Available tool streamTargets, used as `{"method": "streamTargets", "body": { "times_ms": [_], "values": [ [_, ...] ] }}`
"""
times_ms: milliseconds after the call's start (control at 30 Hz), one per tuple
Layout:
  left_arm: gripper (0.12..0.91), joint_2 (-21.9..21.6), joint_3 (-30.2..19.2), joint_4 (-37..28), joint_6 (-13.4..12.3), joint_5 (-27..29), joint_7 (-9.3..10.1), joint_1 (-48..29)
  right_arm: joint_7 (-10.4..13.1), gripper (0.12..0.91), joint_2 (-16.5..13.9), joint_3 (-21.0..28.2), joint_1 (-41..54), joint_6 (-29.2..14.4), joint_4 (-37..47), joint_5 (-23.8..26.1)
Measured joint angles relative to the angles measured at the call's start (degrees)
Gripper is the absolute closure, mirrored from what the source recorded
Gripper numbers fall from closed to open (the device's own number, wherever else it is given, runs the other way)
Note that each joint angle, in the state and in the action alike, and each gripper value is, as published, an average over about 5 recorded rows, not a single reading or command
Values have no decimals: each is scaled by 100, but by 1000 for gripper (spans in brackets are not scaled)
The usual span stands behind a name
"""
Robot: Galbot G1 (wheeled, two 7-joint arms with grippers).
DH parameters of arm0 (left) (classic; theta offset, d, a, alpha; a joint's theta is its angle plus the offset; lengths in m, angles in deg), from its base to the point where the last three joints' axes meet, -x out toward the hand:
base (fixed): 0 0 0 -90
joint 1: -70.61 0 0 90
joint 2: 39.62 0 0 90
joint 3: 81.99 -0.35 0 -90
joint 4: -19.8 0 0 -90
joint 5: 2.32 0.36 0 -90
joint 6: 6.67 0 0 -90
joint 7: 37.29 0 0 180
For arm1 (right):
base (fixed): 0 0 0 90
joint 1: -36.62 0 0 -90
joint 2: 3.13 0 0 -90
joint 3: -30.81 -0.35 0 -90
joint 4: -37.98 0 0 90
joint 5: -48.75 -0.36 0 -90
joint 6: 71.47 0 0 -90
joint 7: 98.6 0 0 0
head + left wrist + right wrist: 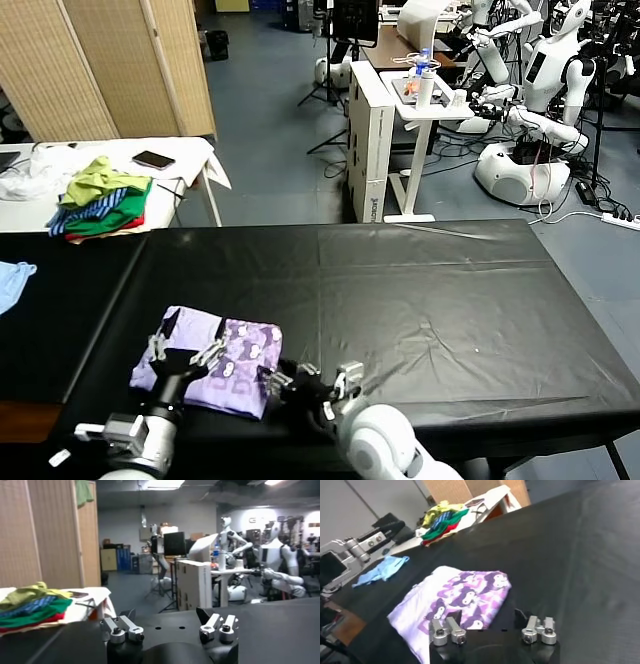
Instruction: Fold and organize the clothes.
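From the head view, the pale lavender cotton T-shirt with the purple print [212, 360] lies folded into a small block near the front edge of the black table [430, 300]. The folding looks nearly done. I think the step now is adjusting the folded shirt with the right gripper. The next move likely calls for tidying the block or carrying it to where it belongs, with a soft, even grip so the folds do not fall open.

The left gripper [186, 353] hangs over the near part of the shirt with its fingers spread wide, holding nothing. The right gripper [312, 383] sits just beside the shirt's right edge, low by the table's front. A green, yellow and striped pile of clothes [100, 198] rests on a white table far off, and a light blue cloth [12, 280] lies at the left edge.

In the left wrist view, the left gripper [170, 630] points level across the table, jaws apart and empty.

In the right wrist view, the right gripper [492, 632] faces the shirt [455, 602] with a gap between its fingers. Nothing is in them.
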Motion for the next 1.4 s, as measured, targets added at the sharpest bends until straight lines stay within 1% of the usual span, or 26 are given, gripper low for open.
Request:
{"method": "streamTargets", "body": {
  "times_ms": [33,167,233,267,333,400,500,667,733,833,900,933,1033,1067,1133,1167,1267,1300,1400],
  "values": [
    [123,-4,23,11,-4,-9,1,11,8,575,29,21,12,1,34,11],
    [123,1,75,23,-22,-20,6,31,30,810,79,50,20,-3,115,86],
    [123,17,83,23,-35,-20,7,40,38,871,82,40,11,-7,129,159],
    [123,26,86,21,-42,-19,7,46,40,883,76,26,3,-3,124,211],
    [123,45,92,13,-60,-18,8,62,25,880,42,-29,-12,41,79,355],
    [123,57,96,-6,-83,-19,8,78,-43,884,-34,-132,-6,140,3,513],
    [123,68,98,-56,-118,-19,10,82,-230,885,-222,-350,62,354,-101,660],
    [123,120,81,-129,-153,-16,14,85,-567,885,-663,-741,298,760,-121,792],
    [123,141,76,-145,-171,-15,16,113,-704,885,-820,-843,399,830,-107,888],
    [123,165,76,-170,-212,-27,29,153,-951,875,-1020,-936,509,778,-73,1100],
    [123,184,78,-185,-231,-81,58,167,-1142,820,-1128,-992,533,689,-68,1294],
    [123,193,78,-190,-227,-125,82,172,-1223,774,-1173,-1022,527,648,-81,1398],
    [123,208,74,-188,-168,-287,165,192,-1377,595,-1302,-1127,440,538,-169,1711],
    [123,206,75,-180,-123,-334,182,206,-1399,519,-1343,-1166,387,487,-215,1802],
    [123,185,82,-159,-52,-408,197,249,-1413,406,-1424,-1257,236,336,-327,1949],
    [123,166,86,-150,-47,-435,203,277,-1399,331,-1459,-1313,139,238,-390,2000],
    [123,92,100,-132,-107,-444,237,381,-1250,181,-1519,-1537,-237,-146,-607,2086],
    [123,64,103,-119,-115,-443,251,424,-1175,152,-1522,-1623,-381,-300,-679,2114],
    [123,-19,108,-47,-56,-484,309,579,-903,123,-1489,-1909,-889,-855,-909,2276]
  ]
}}
